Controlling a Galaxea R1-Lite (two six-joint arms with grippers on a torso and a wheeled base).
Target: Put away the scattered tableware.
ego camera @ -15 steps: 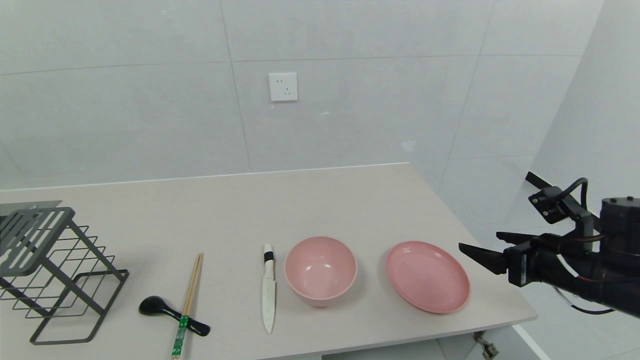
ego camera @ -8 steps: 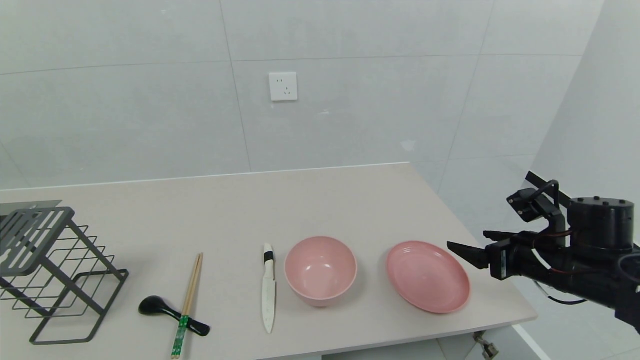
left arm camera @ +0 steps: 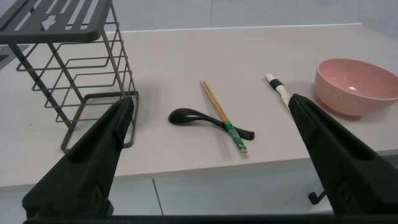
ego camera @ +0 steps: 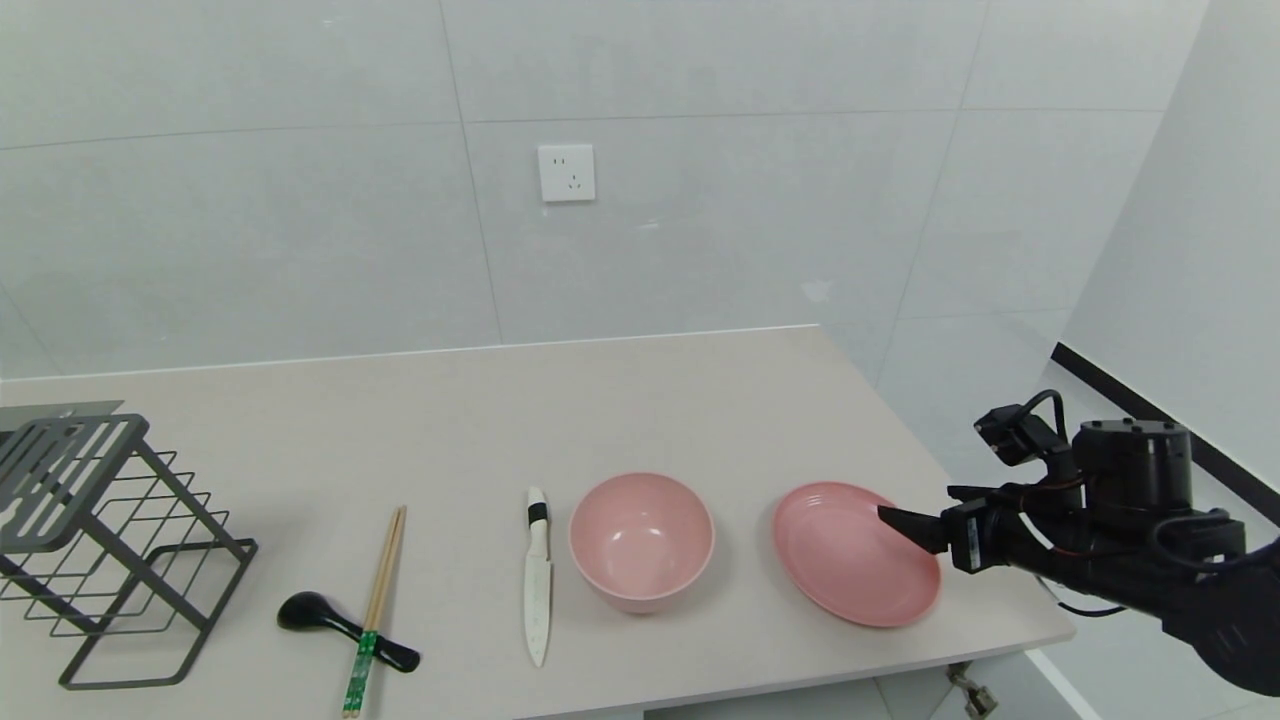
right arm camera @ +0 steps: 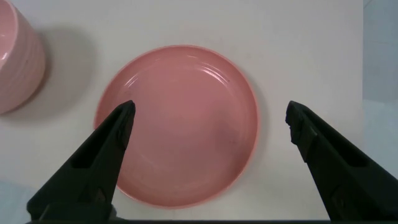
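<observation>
Released and empty, the right gripper (right arm camera: 209, 111) hangs over the pink plate (ego camera: 855, 553), which lies on the bench (ego camera: 600, 400) at 3 o'clock from the pink bowl (ego camera: 641, 540), with the knife (ego camera: 538, 575) at the bowl's 9 o'clock; the left gripper (left arm camera: 210, 101) is released too.

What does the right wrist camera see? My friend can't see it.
A pink plate lies flat on the pale table below the robot's right hand, whose two dark fingers are spread wide, one on each side. Part of a pink bowl sits next to the plate.
</observation>
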